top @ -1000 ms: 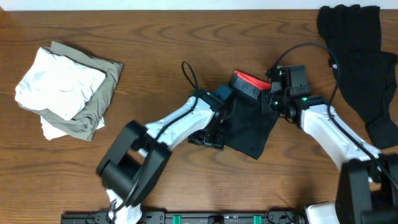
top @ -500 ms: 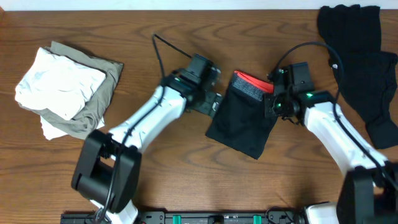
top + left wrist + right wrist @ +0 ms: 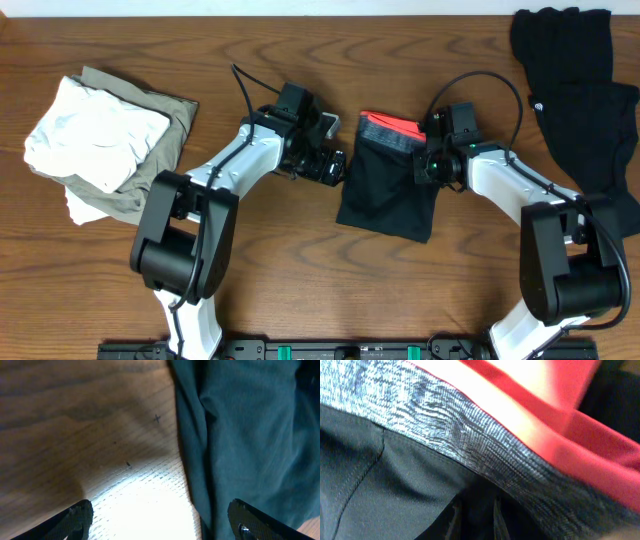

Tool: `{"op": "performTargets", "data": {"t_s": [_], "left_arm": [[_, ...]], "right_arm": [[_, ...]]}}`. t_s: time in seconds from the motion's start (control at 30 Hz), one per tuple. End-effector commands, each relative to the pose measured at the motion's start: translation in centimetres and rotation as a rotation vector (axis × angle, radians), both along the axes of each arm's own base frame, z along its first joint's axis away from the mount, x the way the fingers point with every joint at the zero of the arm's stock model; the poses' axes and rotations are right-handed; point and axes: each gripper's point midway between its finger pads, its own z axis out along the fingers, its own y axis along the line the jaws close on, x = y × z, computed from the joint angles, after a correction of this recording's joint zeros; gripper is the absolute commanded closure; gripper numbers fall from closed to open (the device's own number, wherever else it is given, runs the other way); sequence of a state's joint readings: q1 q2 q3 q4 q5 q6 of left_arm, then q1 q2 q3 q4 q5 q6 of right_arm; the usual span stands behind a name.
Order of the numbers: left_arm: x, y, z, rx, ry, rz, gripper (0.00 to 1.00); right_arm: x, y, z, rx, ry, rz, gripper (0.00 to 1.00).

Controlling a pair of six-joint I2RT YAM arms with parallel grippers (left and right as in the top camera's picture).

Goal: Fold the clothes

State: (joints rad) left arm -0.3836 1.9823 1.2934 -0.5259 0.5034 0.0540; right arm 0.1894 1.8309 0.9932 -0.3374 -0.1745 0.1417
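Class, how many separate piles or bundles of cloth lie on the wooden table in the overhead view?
3. A white-and-olive heap at far left; folded dark leggings with a grey-and-red waistband at centre; black garments at top right. Garments within each heap cannot be counted.

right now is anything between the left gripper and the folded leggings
Nothing visible does. The left gripper sits open right at the left edge of the leggings, and its wrist view shows only bare table up to the cloth edge.
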Motion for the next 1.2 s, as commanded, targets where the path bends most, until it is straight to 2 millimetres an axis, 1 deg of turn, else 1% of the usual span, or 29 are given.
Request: {"op": "performTargets", "data": {"t_s": [0.0, 0.03, 0.13, 0.3, 0.5, 0.63, 0.77, 0.93, 1.03, 1.17], "left_arm": [[-0.3, -0.4, -0.6, -0.024, 0.023, -0.022, 0.12], [-0.4, -0.4, -0.6, -0.024, 0.026, -0.019, 0.09], [-0.4, -0.5, -0.5, -0.033, 0.042, 0.001, 0.09], [-0.6, -1.0, -0.3, -0.061, 0.062, 0.013, 0.08], [-0.1, -1.3, -1.0, -0.071, 0.092, 0.085, 0.07], [-0.3, -1.9, -1.9, -0.068, 0.102, 0.075, 0.07], [-1.3, -3.3, -3.1, -0.079, 0.135, 0.045, 0.07], [-3.5, -5.0, -5.6, -0.048, 0.221, 0.043, 0.08], [-4.8, -5.7, -6.6, -0.028, 0.26, 0.034, 0.08], [-5.6, -6.5, -6.8, -0.023, 0.266, 0.014, 0.12]], "right_arm": [[-0.7, 0.4, -2.4, -0.014, 0.038, 0.032, 0.8], [-0.5, 0.7, -2.3, -0.004, 0.028, 0.039, 0.8], [-0.3, 1.6, -2.0, 0.018, 0.009, 0.058, 0.79], [-0.7, 2.7, -2.0, 0.017, 0.013, 0.086, 0.79], [-1.0, 2.8, -2.2, 0.016, 0.027, 0.085, 0.78], [-1.3, 2.8, -2.2, 0.014, 0.037, 0.087, 0.78], [-1.4, 2.8, -2.3, 0.014, 0.04, 0.087, 0.78], [-1.4, 2.8, -2.3, 0.013, 0.041, 0.087, 0.78], [-1.4, 2.8, -2.3, 0.013, 0.041, 0.087, 0.79], [-1.4, 2.8, -2.3, 0.013, 0.043, 0.087, 0.78]]}}
